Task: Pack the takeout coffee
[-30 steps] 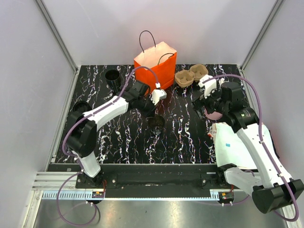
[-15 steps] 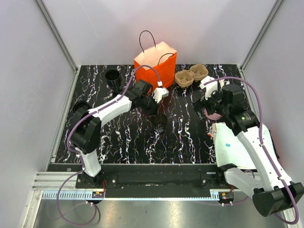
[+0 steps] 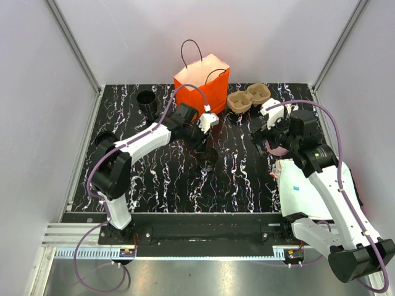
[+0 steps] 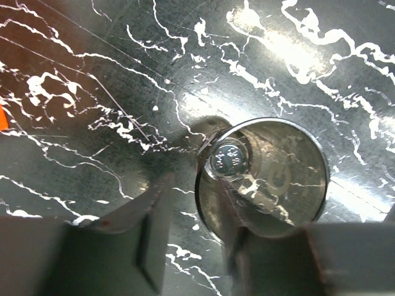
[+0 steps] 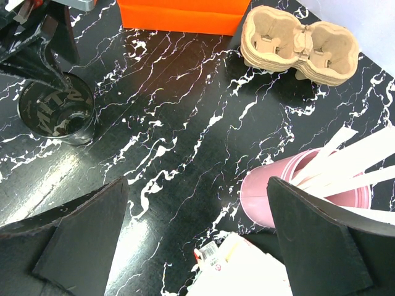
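The takeout coffee [image 3: 205, 159] is a small black cup with no lid on it, upright mid-table; it also shows in the left wrist view [image 4: 278, 179] and the right wrist view [image 5: 55, 114]. My left gripper [image 3: 205, 148] hangs over its rim [image 4: 188, 203], open, one finger inside the cup and the other outside with a gap to the wall. The orange paper bag [image 3: 202, 83] stands open at the back. My right gripper [image 3: 262, 132] is open and empty above the table [image 5: 203, 246], right of the cup.
A brown pulp tray [image 3: 248, 98] lies right of the bag. A pink cup with white sticks [image 5: 271, 191] stands under the right wrist, a white packet [image 3: 308, 185] nearer. Another black cup [image 3: 146, 98] sits back left, and a round black piece [image 3: 105, 139] near the left wall.
My left gripper has barely moved over the cup, and its jaws have parted. The right arm has barely moved.
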Robot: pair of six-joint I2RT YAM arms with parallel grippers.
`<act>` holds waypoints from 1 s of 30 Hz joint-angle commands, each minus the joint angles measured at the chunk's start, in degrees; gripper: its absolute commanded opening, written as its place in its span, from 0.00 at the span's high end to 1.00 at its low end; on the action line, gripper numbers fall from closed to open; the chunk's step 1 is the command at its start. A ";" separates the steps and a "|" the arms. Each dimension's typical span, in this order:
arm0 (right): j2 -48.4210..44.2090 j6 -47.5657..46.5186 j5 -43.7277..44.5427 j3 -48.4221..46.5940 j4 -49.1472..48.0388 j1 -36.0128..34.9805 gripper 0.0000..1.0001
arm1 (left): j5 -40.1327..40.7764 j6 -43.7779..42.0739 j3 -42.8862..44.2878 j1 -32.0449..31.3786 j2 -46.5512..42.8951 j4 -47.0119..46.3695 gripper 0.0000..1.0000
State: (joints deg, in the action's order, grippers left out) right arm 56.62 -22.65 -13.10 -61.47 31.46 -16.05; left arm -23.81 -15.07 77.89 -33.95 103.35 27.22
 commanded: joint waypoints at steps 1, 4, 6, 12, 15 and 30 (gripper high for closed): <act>-1.16 0.59 -0.70 -0.05 -2.02 0.32 0.00 | 0.87 -0.22 1.83 -0.23 -3.59 -2.17 0.49; -1.34 0.59 -0.87 -0.23 -2.11 0.41 0.00 | 1.58 -0.84 2.01 -0.15 -6.05 -1.12 0.34; -1.51 0.59 -1.13 -0.49 -1.93 0.41 0.00 | 1.93 -1.45 1.31 0.20 -9.12 -0.68 0.25; -0.82 0.07 -4.29 -3.56 0.52 0.41 0.00 | 1.93 -2.41 -3.61 6.08 -19.49 0.45 0.01; 1.64 -0.54 -6.05 -5.67 1.49 0.32 0.00 | 1.05 -2.42 -5.81 12.58 -24.15 2.13 0.01; 16.85 3.14 -9.75 -16.49 1.15 0.06 0.00 | -0.70 -12.69 -14.78 52.92 -38.23 11.97 0.01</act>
State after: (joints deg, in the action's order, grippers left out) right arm 73.34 -21.34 -20.71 -74.81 34.11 -15.97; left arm -20.71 -21.56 64.01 13.34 65.58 36.51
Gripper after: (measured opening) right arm 0.994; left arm 0.987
